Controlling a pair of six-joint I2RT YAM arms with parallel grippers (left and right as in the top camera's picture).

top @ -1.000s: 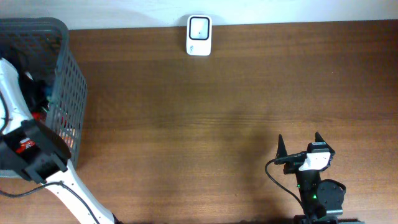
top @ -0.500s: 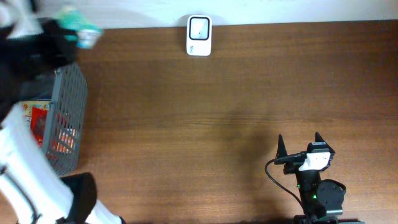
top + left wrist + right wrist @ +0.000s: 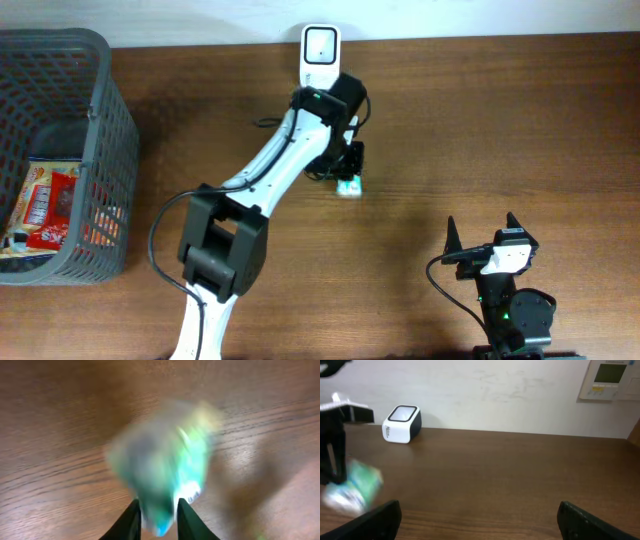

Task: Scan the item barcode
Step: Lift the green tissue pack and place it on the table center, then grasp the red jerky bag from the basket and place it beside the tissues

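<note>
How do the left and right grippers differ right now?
Pose: the left gripper reaches out in front of the scanner; the right gripper sits back at the near edge of the table.
Load: the left has a green packet at its fingertips, too blurred to tell if it is gripped; the right has nothing.
Jaws: the left's stand narrow, the right's wide open.
Shared: both have black fingers.

The small green-and-white soft packet (image 3: 347, 186), blurred in my wrist cameras, is near the white box-shaped scanner (image 3: 320, 43) with a dark window, which stands at the far edge of the bench (image 3: 500, 130), apart from it.
</note>
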